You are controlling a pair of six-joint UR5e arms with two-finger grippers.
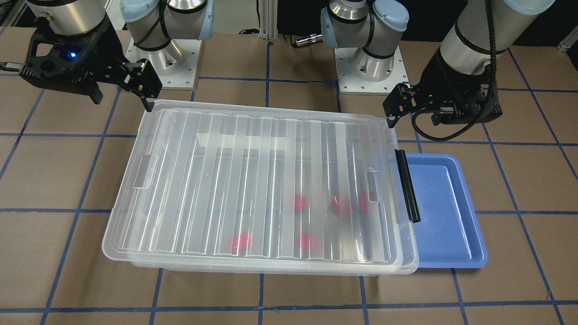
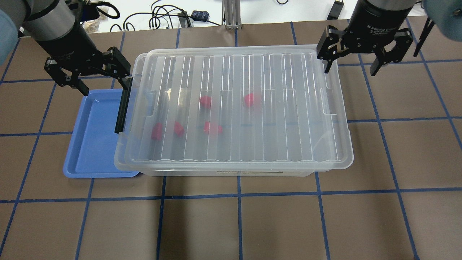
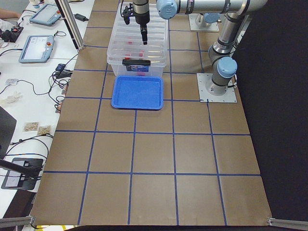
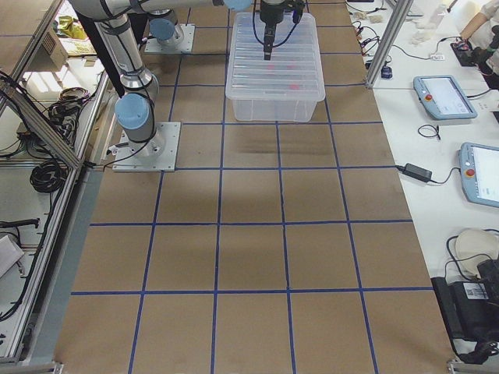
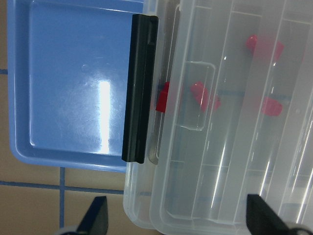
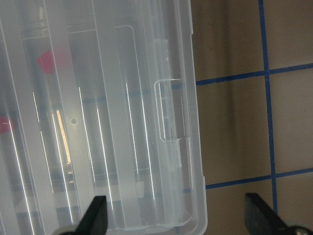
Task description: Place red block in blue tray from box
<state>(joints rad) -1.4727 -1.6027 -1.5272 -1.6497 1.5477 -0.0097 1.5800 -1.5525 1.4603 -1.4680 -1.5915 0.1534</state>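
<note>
The box is a clear bin with its ribbed lid on, a little askew. Several red blocks lie inside it, blurred through the lid, such as one and another. The black latch is at the end next to the blue tray, which holds nothing and is partly overlapped by the box. My left gripper is open and empty, high above the middle of the latch end; the left wrist view shows its fingertips lower in the picture than the latch. My right gripper is open and empty, high above the middle of the opposite end.
The table is brown matting with a blue tape grid. The arm bases stand on the robot's side of the box. Cables lie past the far edge. Tablets sit on side benches.
</note>
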